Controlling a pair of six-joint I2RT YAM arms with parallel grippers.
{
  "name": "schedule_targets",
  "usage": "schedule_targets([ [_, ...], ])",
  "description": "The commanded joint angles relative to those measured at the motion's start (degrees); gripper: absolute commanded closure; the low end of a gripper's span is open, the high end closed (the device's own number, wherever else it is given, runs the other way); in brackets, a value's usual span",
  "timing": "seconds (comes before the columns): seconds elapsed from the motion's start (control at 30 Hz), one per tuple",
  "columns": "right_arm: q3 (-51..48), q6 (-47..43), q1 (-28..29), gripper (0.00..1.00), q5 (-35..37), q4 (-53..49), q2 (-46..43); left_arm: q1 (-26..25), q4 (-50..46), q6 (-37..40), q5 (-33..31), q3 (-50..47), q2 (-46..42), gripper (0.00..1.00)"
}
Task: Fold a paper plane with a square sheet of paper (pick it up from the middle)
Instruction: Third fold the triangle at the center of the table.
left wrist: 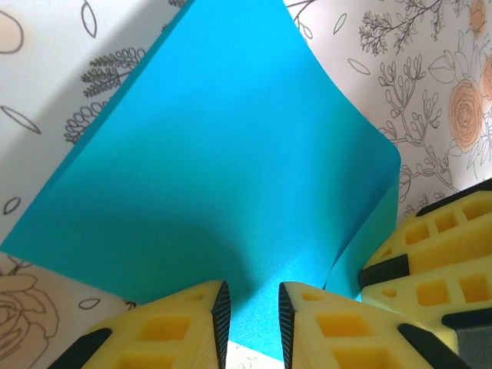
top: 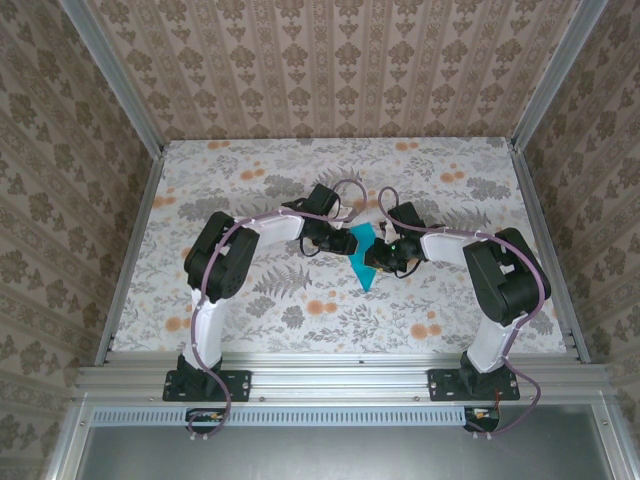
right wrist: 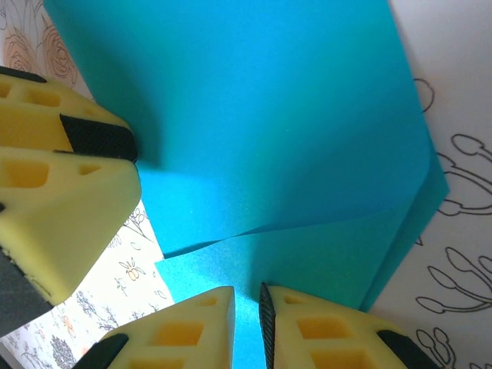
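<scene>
Paper (top: 365, 258) sat between left gripper (left wrist: 254, 296) and right gripper (right wrist: 247, 296), grip unclear on both; uneven pulling could tear it.

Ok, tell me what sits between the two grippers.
The paper, curled up, bridges left gripper and right gripper, seen in the top view and both wrist views.

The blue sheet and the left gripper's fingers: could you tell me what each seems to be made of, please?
The blue sheet looks like thin matte paper: evenly coloured, no gloss, and it bends in a soft curl at one corner. The left gripper's fingers look like moulded or printed yellow plastic with square hollows; their dark inner pads are probably rubber.
</scene>
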Motion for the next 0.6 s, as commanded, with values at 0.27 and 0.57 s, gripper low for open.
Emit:
schedule_targets([
  [0.27, -0.92, 0.06, 0.16, 0.79, 0.08, -1.1, 0.29, -1.33, -3.93, 1.4, 0.8, -1.35, -6.44, 0.64],
  [0.57, -1.16, -0.16, 0.13, 0.81, -1.91, -0.57, -0.33, -2.01, -5.14, 9.28, -0.63, -4.39, -6.73, 0.62],
])
